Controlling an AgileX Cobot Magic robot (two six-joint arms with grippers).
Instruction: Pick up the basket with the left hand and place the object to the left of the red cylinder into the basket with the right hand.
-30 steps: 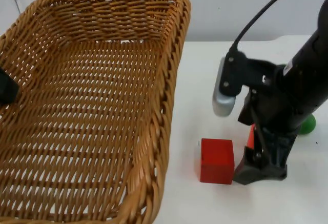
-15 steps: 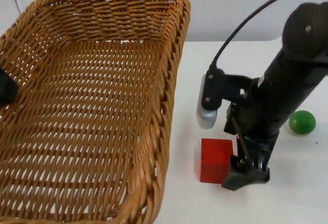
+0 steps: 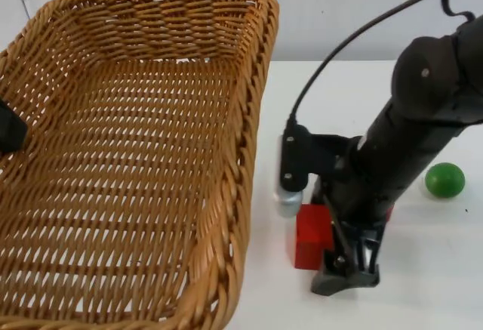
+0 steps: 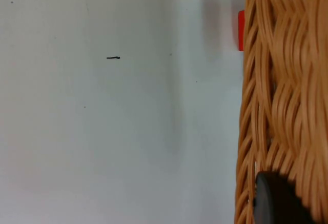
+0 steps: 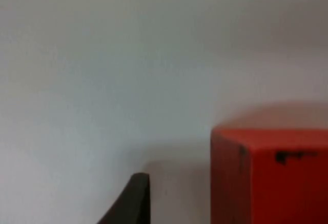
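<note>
The wicker basket (image 3: 253, 111) hangs raised over the table's left side, my left gripper (image 3: 9, 130) shut on its left rim. In the left wrist view a black fingertip (image 4: 274, 203) presses on the basket rim (image 4: 271, 106). The red cube (image 3: 309, 232) stands on the table just right of the basket. My right gripper (image 3: 345, 269) is open and low at the cube's right front corner. In the right wrist view one fingertip (image 5: 130, 201) stands beside the cube (image 5: 271, 178), not touching it. Only a red sliver of the cylinder (image 3: 389, 213) shows behind the right arm.
A green ball (image 3: 444, 180) lies on the white table right of the right arm. The basket's right wall stands close to the cube's left side. A red edge (image 4: 241, 29) shows past the basket rim in the left wrist view.
The right arm has swung left and lowered, bringing its gripper from beside the cube to its right front corner and uncovering the green ball. The basket and left gripper have stayed put.
</note>
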